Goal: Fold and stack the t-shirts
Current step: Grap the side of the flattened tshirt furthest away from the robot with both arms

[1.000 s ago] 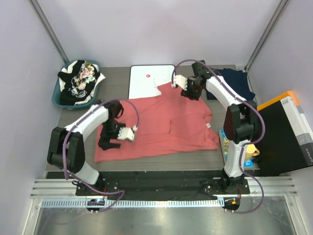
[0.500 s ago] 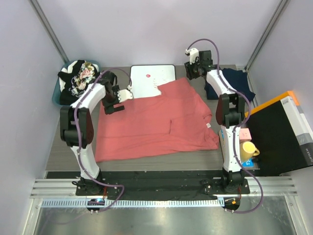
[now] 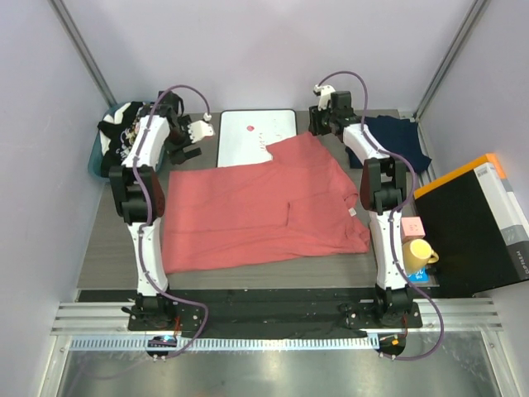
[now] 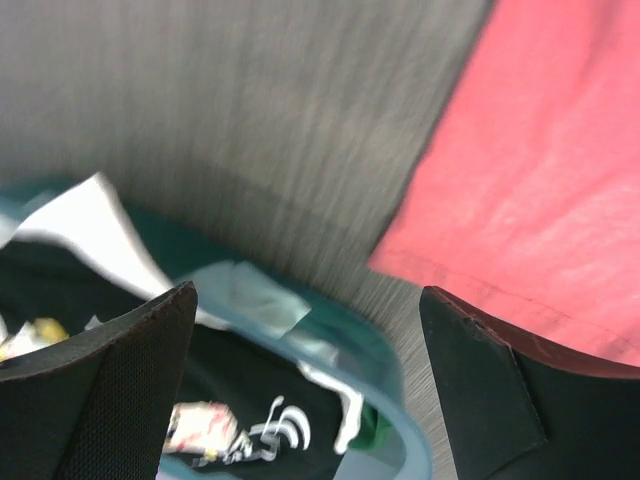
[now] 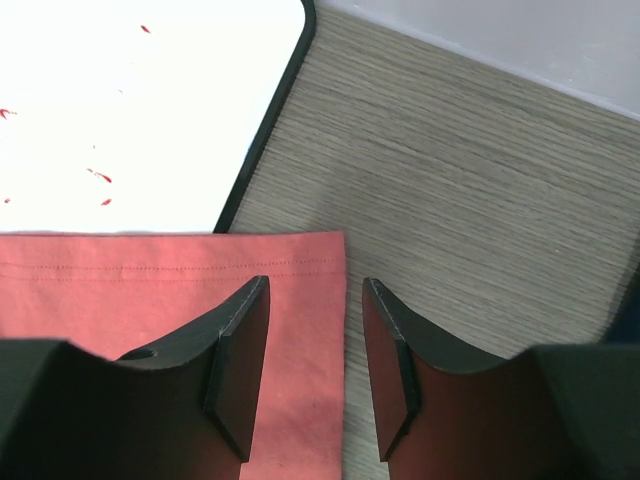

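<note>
The salmon t-shirt [image 3: 256,207] lies spread flat on the table, one sleeve folded in. My right gripper [image 3: 317,124] is open and empty, its fingers straddling the shirt's far corner [image 5: 300,300] just above it. My left gripper [image 3: 197,139] is open wide and empty, hovering over the teal basket's rim [image 4: 330,320], with the salmon shirt's edge [image 4: 560,170] to one side. A black printed shirt [image 4: 230,430] and a floral one [image 3: 140,124] lie in the basket [image 3: 97,165]. The navy t-shirt [image 3: 397,141] lies at the back right.
The white board with black rim [image 3: 252,132] lies at the back, partly under the salmon shirt; it also shows in the right wrist view [image 5: 130,110]. A yellow mug [image 3: 420,252], a pink box [image 3: 413,226] and a black case with an orange edge [image 3: 475,223] stand at the right.
My left arm swung from the shirt's near-left part to the back left, beside the basket. My right gripper moved back to the shirt's far corner. The shirt now lies flat.
</note>
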{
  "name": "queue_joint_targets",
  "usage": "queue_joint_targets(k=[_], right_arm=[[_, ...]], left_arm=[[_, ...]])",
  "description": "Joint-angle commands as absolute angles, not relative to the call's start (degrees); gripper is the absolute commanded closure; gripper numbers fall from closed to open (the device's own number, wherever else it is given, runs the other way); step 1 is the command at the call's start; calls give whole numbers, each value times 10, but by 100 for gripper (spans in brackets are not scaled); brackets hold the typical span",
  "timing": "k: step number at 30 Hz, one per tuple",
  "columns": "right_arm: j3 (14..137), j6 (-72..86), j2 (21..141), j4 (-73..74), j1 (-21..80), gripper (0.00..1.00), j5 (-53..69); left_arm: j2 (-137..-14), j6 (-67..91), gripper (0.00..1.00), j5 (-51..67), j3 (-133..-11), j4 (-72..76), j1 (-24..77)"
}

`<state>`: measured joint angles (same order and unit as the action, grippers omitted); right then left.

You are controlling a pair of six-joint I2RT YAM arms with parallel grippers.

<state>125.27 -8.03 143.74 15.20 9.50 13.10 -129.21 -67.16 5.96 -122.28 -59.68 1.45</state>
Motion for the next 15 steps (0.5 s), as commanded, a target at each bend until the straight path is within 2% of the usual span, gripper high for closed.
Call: queue_joint_targets(k=[1,15], right_arm=[[1270,-62,1429,115,101,52,124],[1256,-64,1422,115,116,52,124]], left_arm=[[-1347,-722,8,92,-1270,-716,15],[-1447,-788,9,60,-1364,-722,2]])
